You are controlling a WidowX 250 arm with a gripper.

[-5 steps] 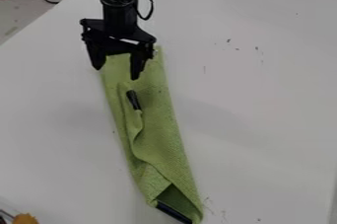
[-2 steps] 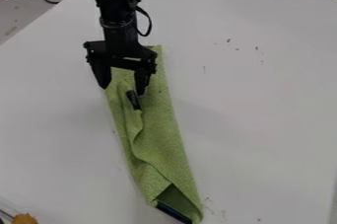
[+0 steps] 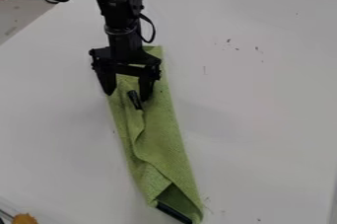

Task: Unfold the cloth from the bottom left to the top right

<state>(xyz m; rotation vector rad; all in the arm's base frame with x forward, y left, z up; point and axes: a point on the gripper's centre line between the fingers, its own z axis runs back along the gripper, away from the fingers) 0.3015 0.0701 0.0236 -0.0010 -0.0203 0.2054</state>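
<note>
Gripper [image 3: 127, 96] open, fingers apart over far end of green cloth [image 3: 156, 136], which lies folded near-to-far, left of ctr on white table [image 3: 263, 109]. Risk: grabs both layers b/c fold lies flat, drags whole cloth.

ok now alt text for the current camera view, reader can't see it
A black robot gripper, its fingers apart, hangs over the upper part of a folded green cloth lying lengthwise on a white table. One dark patch shows between the fingers, another at the cloth's bottom end.
</note>
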